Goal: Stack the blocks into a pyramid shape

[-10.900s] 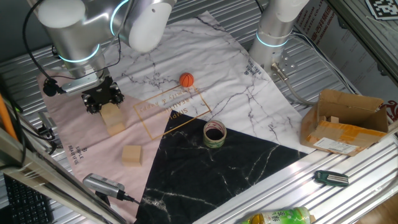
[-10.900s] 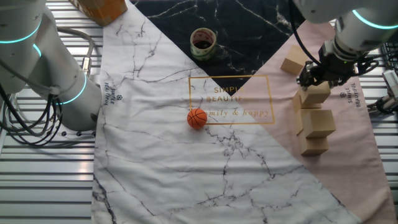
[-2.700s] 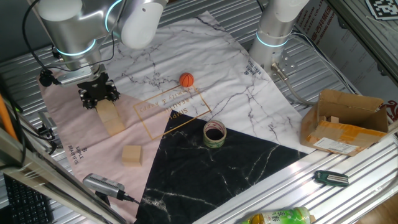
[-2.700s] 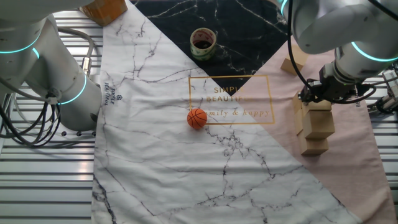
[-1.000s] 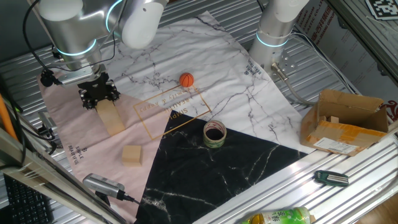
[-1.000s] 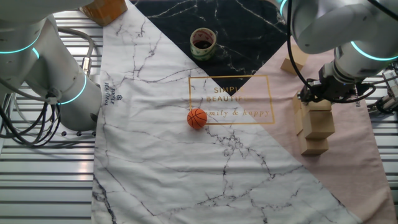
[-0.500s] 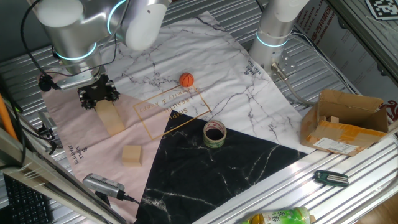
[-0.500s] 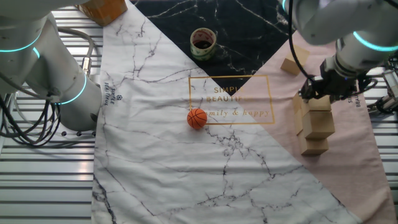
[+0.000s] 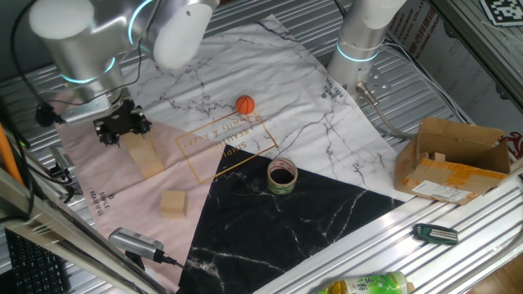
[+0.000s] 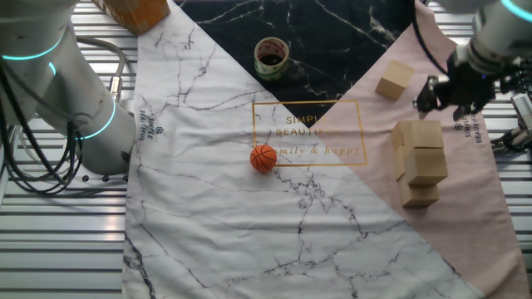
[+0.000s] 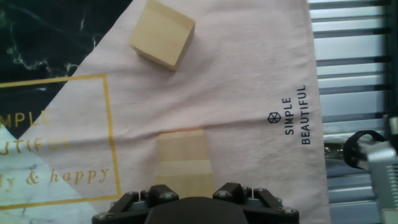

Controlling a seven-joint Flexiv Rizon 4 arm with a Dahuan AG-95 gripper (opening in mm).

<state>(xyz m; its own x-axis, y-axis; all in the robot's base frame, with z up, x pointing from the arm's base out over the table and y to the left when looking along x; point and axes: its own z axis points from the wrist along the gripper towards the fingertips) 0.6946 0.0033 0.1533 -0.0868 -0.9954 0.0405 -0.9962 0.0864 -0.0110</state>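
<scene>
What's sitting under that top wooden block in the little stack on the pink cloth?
More blocks: the top block rests on others stacked below, lowest on the pink cloth. How many are hidden behind is unclear.

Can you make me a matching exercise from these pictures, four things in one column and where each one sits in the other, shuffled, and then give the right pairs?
Things:
1. orange ball
2. tape roll
3. lone block
4. cardboard box

Places:
A. on the pink part of the cloth, apart from the stacked blocks
B. off the cloth, on the metal table
C. on the black marble part of the cloth
D. on the white marble part of the cloth, by the gold frame

Pairs: 1-D, 2-C, 3-A, 4-B
</scene>
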